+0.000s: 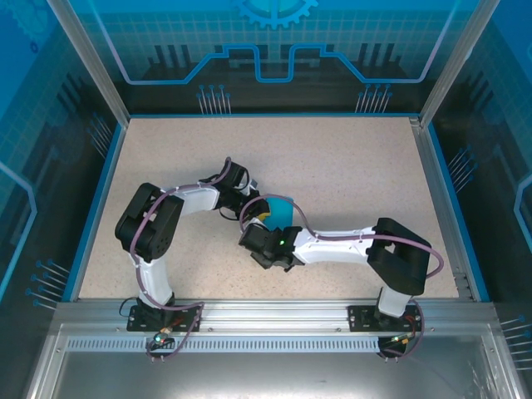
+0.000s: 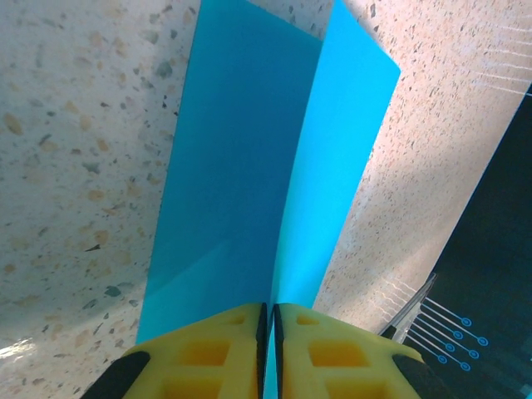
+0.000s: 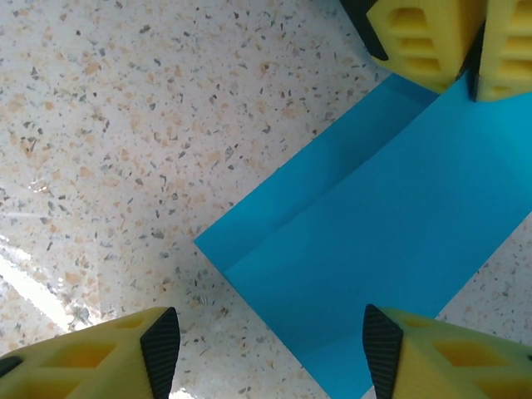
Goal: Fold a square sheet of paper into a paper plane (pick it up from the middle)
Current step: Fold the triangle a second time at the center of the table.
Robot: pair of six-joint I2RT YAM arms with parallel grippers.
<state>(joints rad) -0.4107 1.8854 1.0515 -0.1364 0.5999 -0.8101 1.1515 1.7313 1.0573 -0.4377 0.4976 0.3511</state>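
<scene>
L gripper (image 2: pixel 268 320) pinches paper (image 2: pixel 249 166) mid-table; R gripper (image 3: pixel 270 337) hangs wide open over it.
L arm (image 1: pixel 154 224): elbow out left, forearm reaching right twd centre of table (image 1: pixel 349 158), fingers clamped tight on the blue sheet's centre crease. R arm (image 1: pixel 391 253): elbow out right, forearm stretched left, wrist just beside L wrist, jaws spread well apart over one end of the sheet; can't tell if they touch it. Paper has a panel each side of the crease, lying on table between the 2 grippers.
</scene>
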